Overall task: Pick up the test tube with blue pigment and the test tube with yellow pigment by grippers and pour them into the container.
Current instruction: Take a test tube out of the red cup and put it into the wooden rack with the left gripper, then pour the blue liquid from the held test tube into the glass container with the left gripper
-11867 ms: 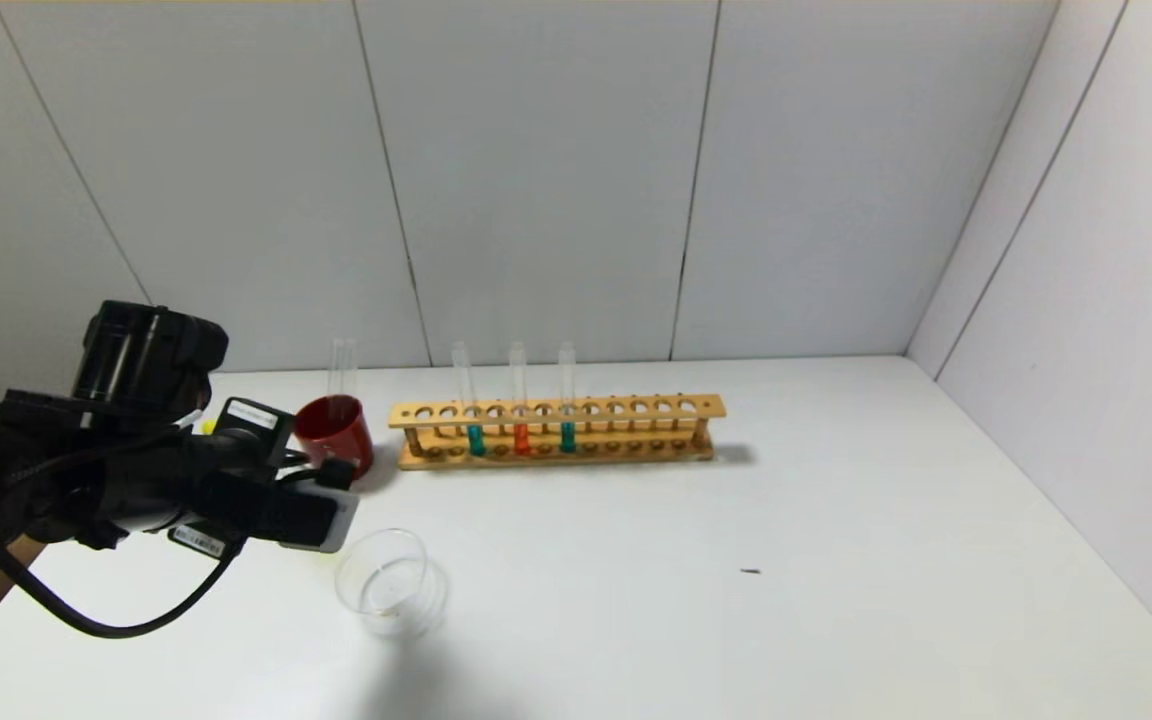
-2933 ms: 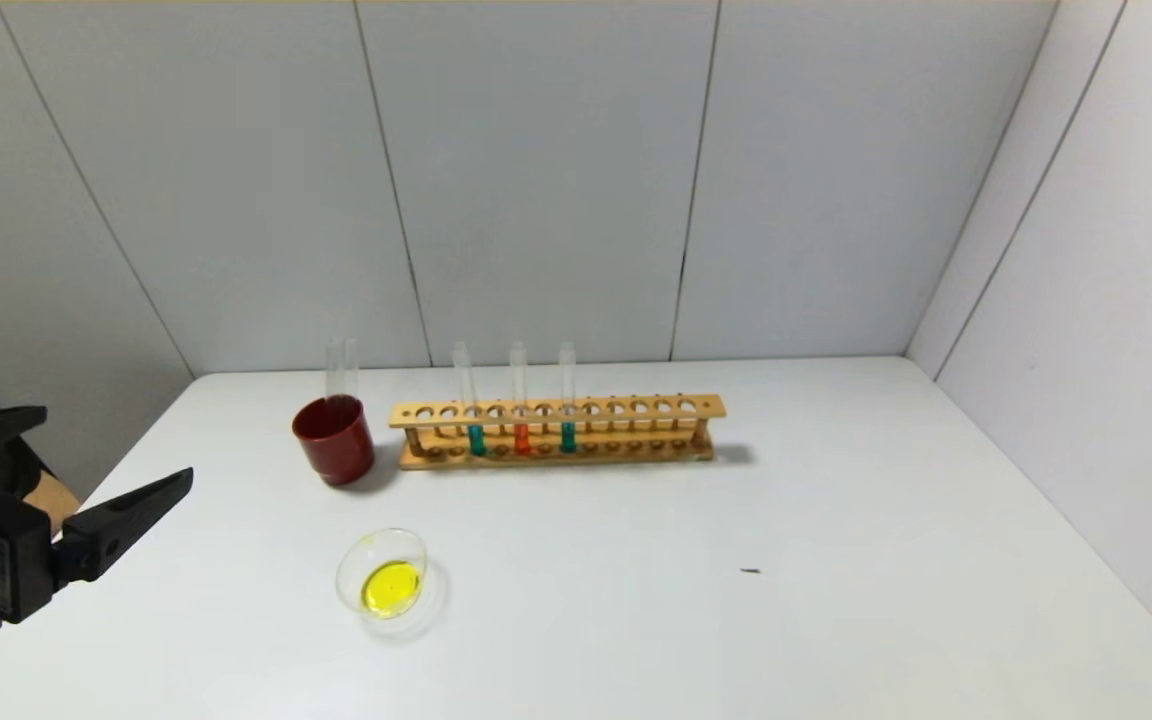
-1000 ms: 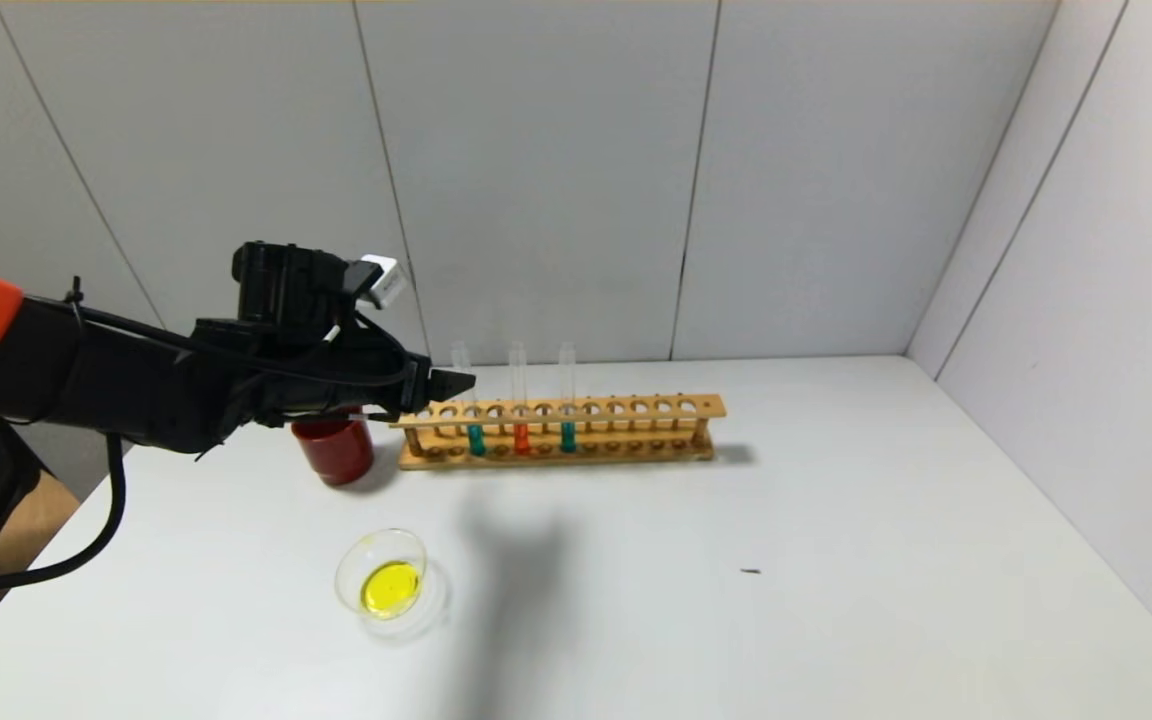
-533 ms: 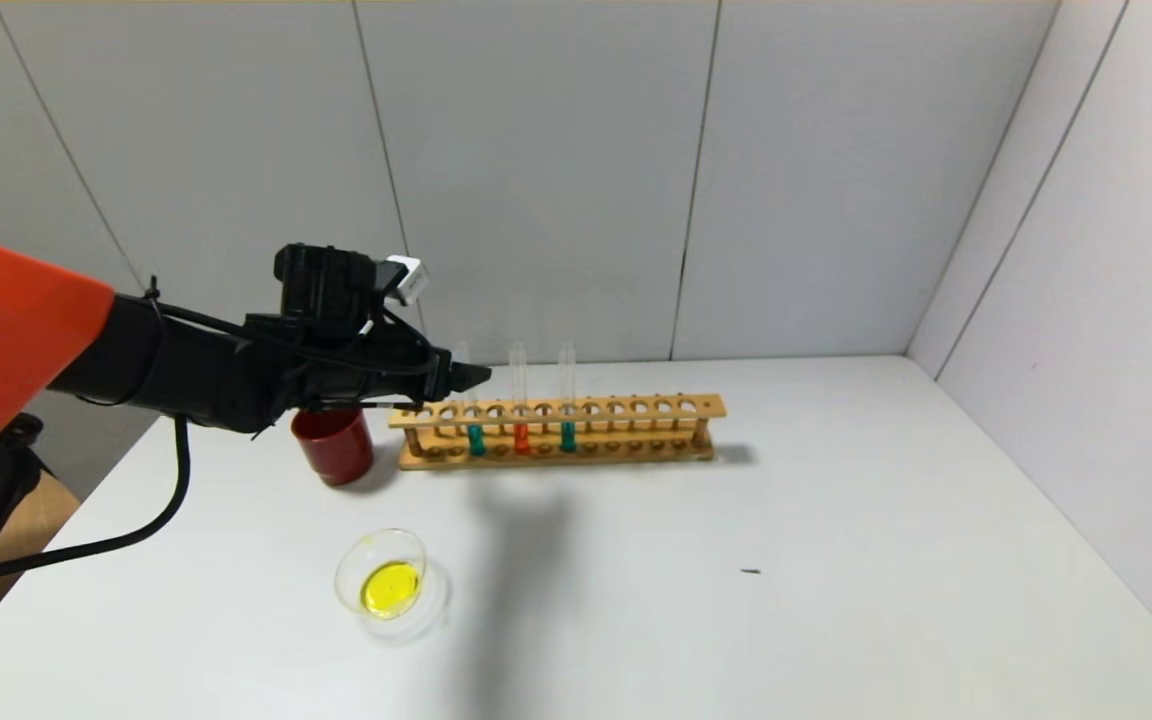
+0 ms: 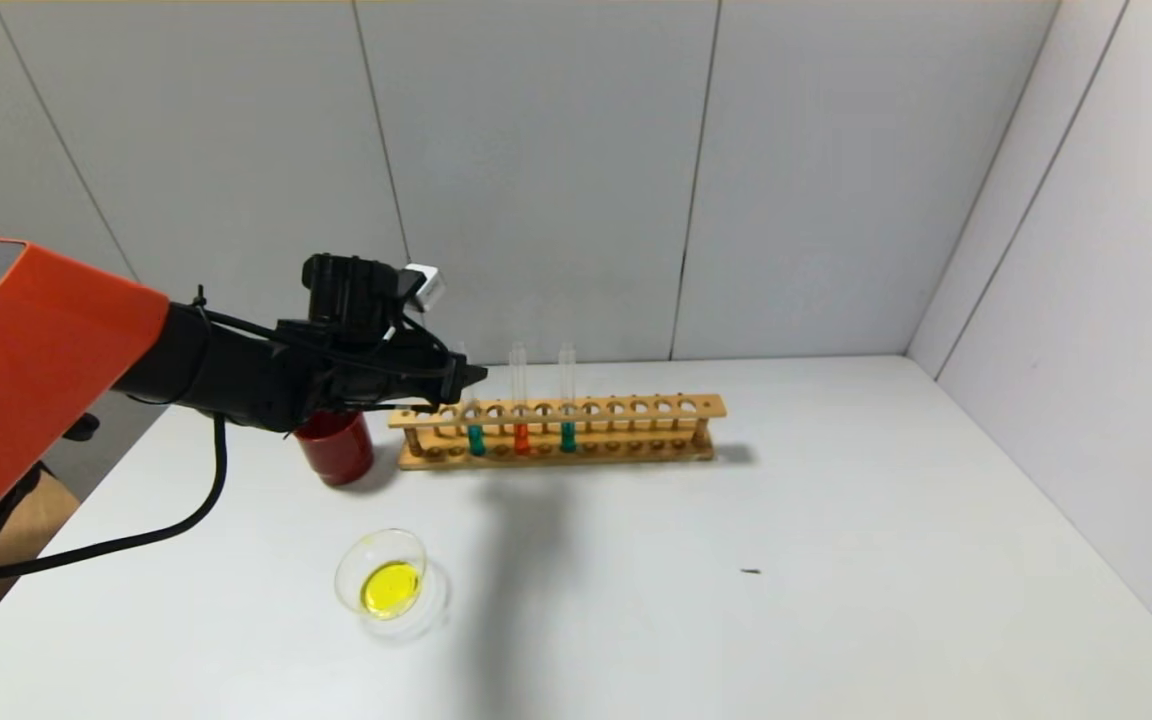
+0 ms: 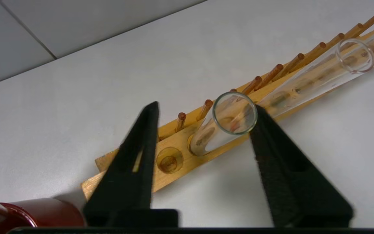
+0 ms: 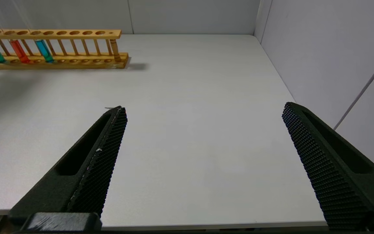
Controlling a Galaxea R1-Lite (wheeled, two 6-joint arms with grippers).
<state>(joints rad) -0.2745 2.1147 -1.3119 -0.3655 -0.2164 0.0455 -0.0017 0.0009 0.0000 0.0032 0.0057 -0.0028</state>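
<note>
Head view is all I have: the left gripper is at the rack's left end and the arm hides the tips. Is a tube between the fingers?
Observer: Yes. The left wrist view shows the left gripper open, with the mouth of the test tube with blue pigment between its fingers.
Operator: Centred?
Observer: No. The rim sits close against one finger, with a clear gap to the other. I cannot tell whether they touch.
Operator: Right arm?
Observer: Its wrist view shows the right gripper open above the table, far from the wooden rack.
</note>
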